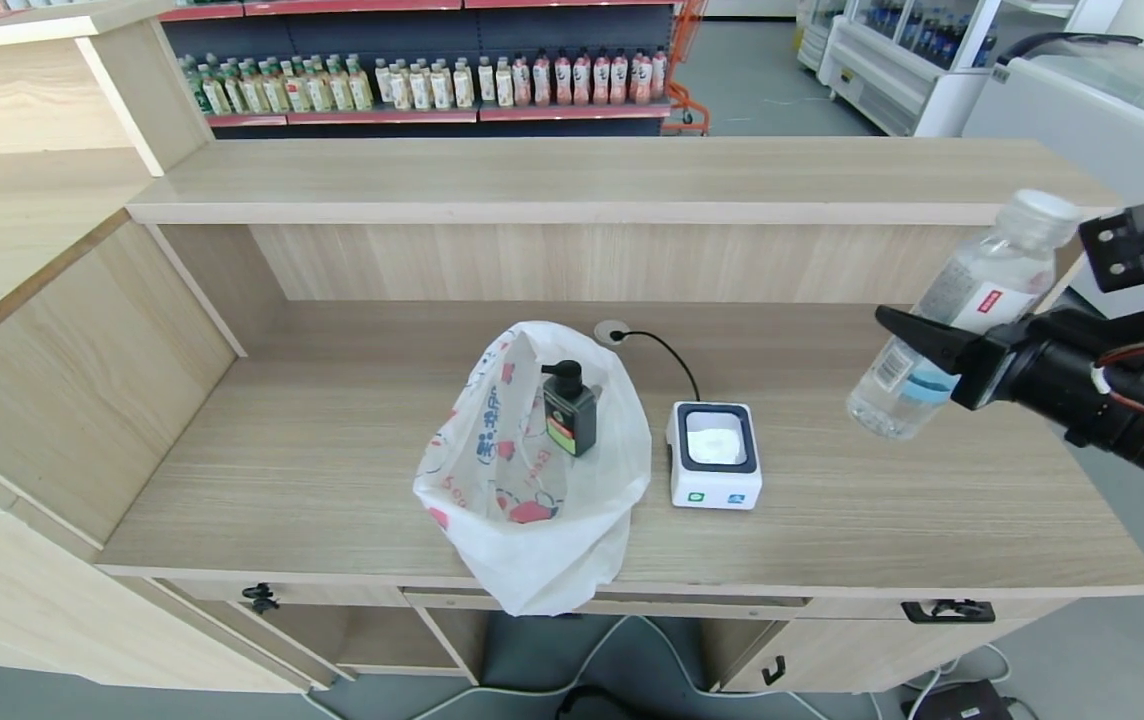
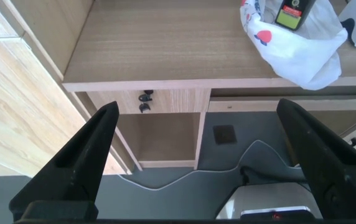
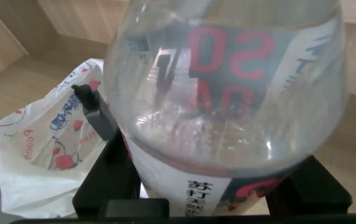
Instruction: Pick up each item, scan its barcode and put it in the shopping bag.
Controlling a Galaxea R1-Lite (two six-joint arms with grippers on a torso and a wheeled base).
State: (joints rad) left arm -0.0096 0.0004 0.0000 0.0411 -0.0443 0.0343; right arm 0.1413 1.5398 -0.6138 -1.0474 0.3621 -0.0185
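Well, the broad light-wood checkout counter [image 1: 832,520] sets the stage, its raised back ledge running the full width behind the work surface. Near the middle of it sits the white plastic shopping bag [image 1: 532,500] with red and blue print, mouth gaping upward and its lower part drooping over the front edge of the counter. Over to the right, up in the air above the counter's right end, there is the clear plastic water bottle [image 1: 962,310] with a white cap and a red-and-white label, tilted with the cap high and to the right and the base low and to the left. The right gripper [image 1: 917,340] has its black fingers clamped on the bottle's lower half, and the right wrist view looks at the rounded upper part. The left gripper [image 2: 196,180] hangs in front of the counter, higher than the front edge, jaws spread wide with nothing between them. Just right of the bag stands the white box-shaped barcode scanner [image 1: 715,455] with a dark-framed window on top, apart from the bottle. Inside the bag stands a black pump bottle [image 1: 570,410], upright. A thin black cable [image 1: 667,350] runs from the scanner back to a round hole in the counter.
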